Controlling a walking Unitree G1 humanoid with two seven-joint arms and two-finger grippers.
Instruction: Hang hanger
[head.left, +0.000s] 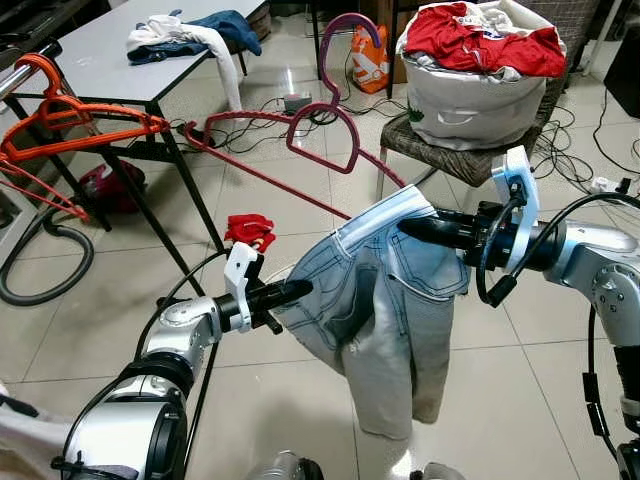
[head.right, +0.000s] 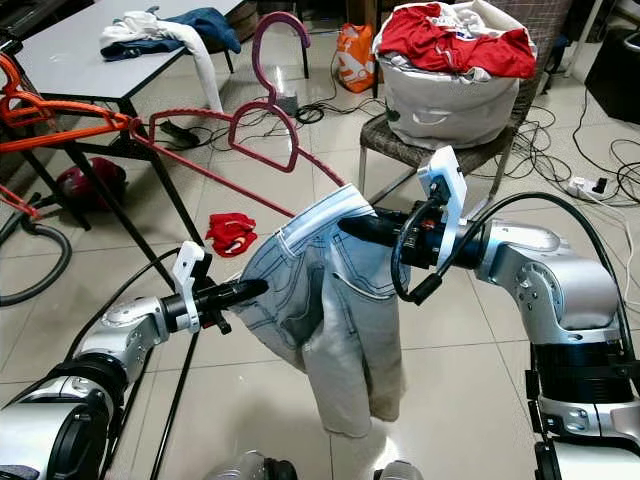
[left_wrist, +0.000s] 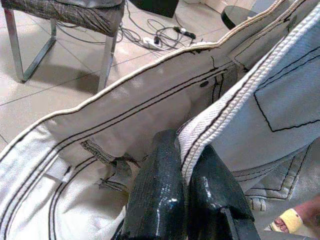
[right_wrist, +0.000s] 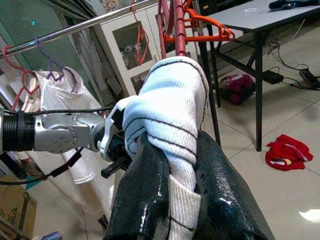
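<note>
Room: a tiled floor (head.left: 90, 300) is running across the frame, with a grey table (head.left: 110, 55) in the upper left and a chair holding a full laundry bag (head.left: 480, 85) in the upper right.
Rail: a metal clothes rail (right_wrist: 75, 30) is crossing the upper left of the right wrist view, with hangers on it.
Jeans: pale denim jeans (head.left: 385, 320) are hanging at centre frame, stretched by the waistband between both arms.
Hanger: the dark red hanger (head.left: 320, 125) is lying up and left of the jeans, its long bar slanting from centre toward the upper left, its hook pointing up at top centre.
Orange hanger: an orange hanger (head.left: 60, 115) is sitting at the far left edge.
Right gripper: the right gripper (head.left: 415, 230) is clamping a bunched roll of waistband, fingers pressed either side.
Left gripper: the left gripper (head.left: 300, 290) is pinching the waistband's lower left edge.
Nearer arm: the right gripper looks closer to the hanger's near end.
Writing: no legible brand or label.
</note>
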